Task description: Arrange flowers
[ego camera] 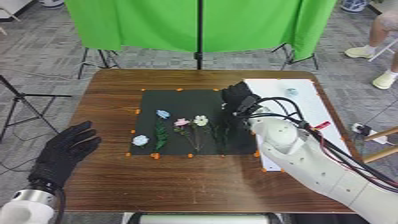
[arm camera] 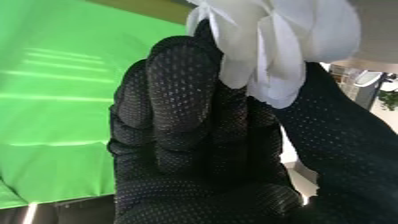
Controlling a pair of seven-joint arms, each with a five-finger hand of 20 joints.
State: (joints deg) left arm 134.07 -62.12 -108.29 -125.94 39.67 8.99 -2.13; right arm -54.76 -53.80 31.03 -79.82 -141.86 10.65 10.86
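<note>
The white flower [arm camera: 306,35] is in the right robot hand [ego camera: 238,97], its petals held between thumb and fingers, near the fingertips; the petals run lengthwise along the fingers, their tips towards the palm. Which way its stem points, I cannot tell. The petals are broad, long and softly folded, with smooth, rounded ends. In the head view that robot hand is over the right part of the dark mat [ego camera: 178,100], beside the white board [ego camera: 311,107]. Left of it on the mat, the cream flower [ego camera: 201,120], the pink flower [ego camera: 182,122] and the blue flower [ego camera: 163,114] lie with heads away from the robot and stems towards it, long axes roughly near to far. The pale flower [ego camera: 140,140] is at the mat's near left corner. Another pale blue bloom [ego camera: 291,92] is on the far part of the board, and a red item [ego camera: 322,125] is at its right edge. The left robot hand [ego camera: 73,145] is over the left side of the counter [ego camera: 178,185], its fingers extended. Beyond the counter hangs a green cloth [ego camera: 133,25].
</note>
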